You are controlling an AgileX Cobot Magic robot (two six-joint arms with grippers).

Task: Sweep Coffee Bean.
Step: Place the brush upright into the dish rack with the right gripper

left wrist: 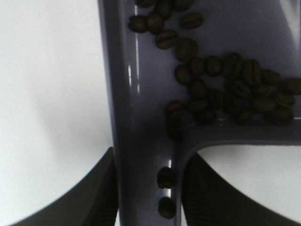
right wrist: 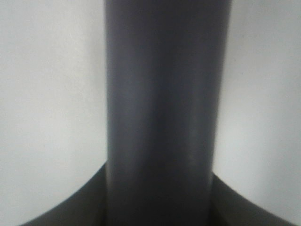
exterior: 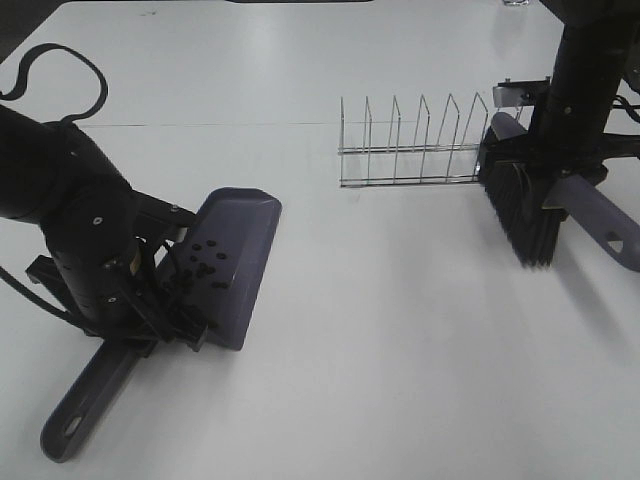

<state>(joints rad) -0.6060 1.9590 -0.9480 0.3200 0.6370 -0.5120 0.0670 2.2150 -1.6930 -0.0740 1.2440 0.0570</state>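
I have the left gripper [left wrist: 148,190] clamped on the handle of the grey-purple plastic dustpan [exterior: 238,262]. The wrist view shows a dark finger [left wrist: 96,197] pressed against each side of the handle. The right gripper [right wrist: 157,200] is closed in the same way around the grey plastic handle of the black-bristled hand brush [exterior: 520,215]. The brush hangs just beside the end of the empty wire rack [exterior: 415,145], well away from the pan.

The small dark brown coffee beans [left wrist: 225,94] are all in the dustpan. Most are heaped against its back wall where the handle joins, and two sit in the handle's channel between my fingers. I see none on the white table [exterior: 400,360], so I judge the sweeping itself to be done.

I expect the beans to be light, hard and smooth, so they will roll at the slightest slope. They are far too small and loose to pinch one by one, and the pan is the only sensible way to move them. The handle close to the pan body, where I already hold it, is the right place to grip. The pan looks stiff and light, so a firm hold should not bend it. I would keep the lip raised so the heap rests against the back wall. I would also move slowly, because a jolt or a forward tilt could send beans over the open edge. I cannot tell whether the lip touches the table.
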